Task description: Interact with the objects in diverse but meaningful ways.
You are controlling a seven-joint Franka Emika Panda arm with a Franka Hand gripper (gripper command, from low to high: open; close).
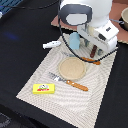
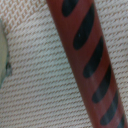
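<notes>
In the exterior view, the white Panda arm [image 1: 85, 17] reaches down over the far part of a beige woven placemat [image 1: 95, 95] that lies on a black bench [image 1: 20, 55]. Its jaws are low over the mat near the far edge of a tan round plate [image 1: 73, 68], beside an orange-handled utensil [image 1: 92, 61]. The jaws are part open, but I cannot tell whether they are gripping anything.

The pale-blue cup-like block [image 1: 74, 41] stands on the far edge of the mat, just beside the arm on the exterior view's left. The small white oblong piece [image 1: 51, 44] lies on the black bench, off the mat and farther to the exterior view's left. The flat yellow packet with red print [image 1: 44, 88] lies on the near corner of the mat at the exterior view's left, well apart from the arm. A fork with an orange handle [image 1: 70, 81] lies on the mat, touching the near rim of the plate. A grey pot [image 1: 124, 19] sits at the far right edge of the picture.

In the wrist view, a dark reddish-brown stick with black slanted stripes [image 2: 90, 60] fills the picture diagonally, very close to the camera and blurred. It lies over the woven placemat [image 2: 35, 75]. A sliver of a gripper finger shows at one edge.
</notes>
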